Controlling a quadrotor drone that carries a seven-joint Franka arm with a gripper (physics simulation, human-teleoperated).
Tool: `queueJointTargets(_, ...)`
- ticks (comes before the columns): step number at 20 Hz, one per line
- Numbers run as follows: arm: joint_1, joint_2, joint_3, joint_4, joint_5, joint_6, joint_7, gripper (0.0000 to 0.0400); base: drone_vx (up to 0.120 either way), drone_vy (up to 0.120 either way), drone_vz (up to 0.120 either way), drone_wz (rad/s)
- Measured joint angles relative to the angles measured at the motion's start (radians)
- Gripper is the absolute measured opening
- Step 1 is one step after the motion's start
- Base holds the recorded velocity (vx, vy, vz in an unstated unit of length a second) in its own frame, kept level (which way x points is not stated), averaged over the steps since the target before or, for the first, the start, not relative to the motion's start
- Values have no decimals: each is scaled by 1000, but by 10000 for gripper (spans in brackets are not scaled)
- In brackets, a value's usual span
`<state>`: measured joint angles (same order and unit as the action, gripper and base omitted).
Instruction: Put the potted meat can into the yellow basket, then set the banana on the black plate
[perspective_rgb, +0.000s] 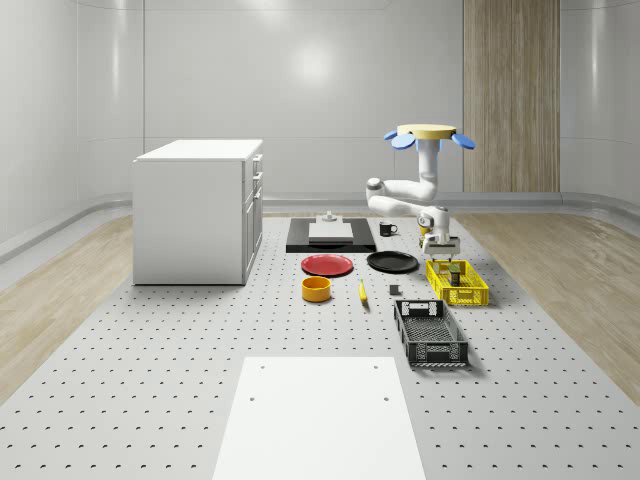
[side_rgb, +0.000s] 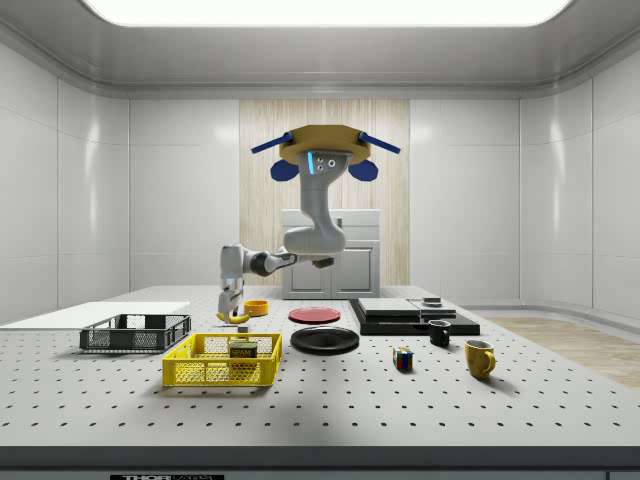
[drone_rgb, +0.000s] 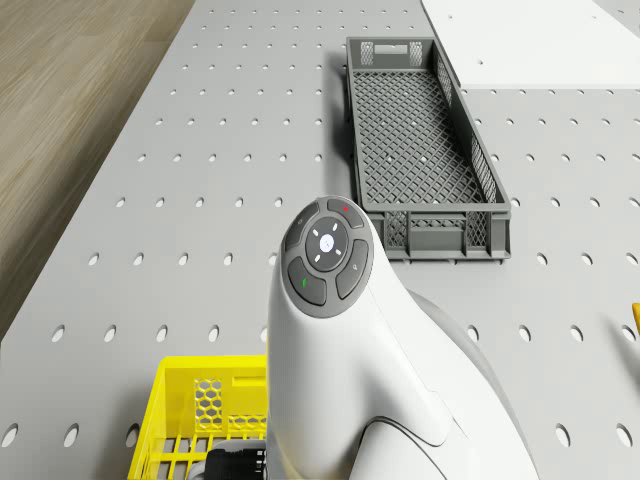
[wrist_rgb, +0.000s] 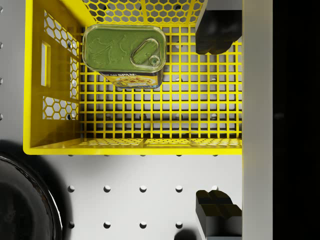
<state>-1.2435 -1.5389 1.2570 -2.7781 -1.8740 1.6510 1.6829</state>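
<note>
Inside the yellow basket (wrist_rgb: 132, 145), toward the upper left of the wrist view, the potted meat can (wrist_rgb: 125, 55) is seen standing free. The gripper (wrist_rgb: 217, 125) is held above the basket's long side, its fingers (wrist_rgb: 216, 31) spread apart and empty. The drone (side_rgb: 322, 150) is seen hovering over the table (perspective_rgb: 150, 380). The banana (perspective_rgb: 362, 292) is seen lying beside the orange bowl (perspective_rgb: 317, 289).
</note>
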Motion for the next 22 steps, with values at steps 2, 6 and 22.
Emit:
queueJointTargets(2,0,0,0,0,0,0,0,400,0,-120,0,0)
queueJointTargets(6,0,0,1,0,1,0,0,400,0,-120,0,0)
queueJointTargets(22,0,0,1,0,1,0,0,400,0,-120,-30,0)
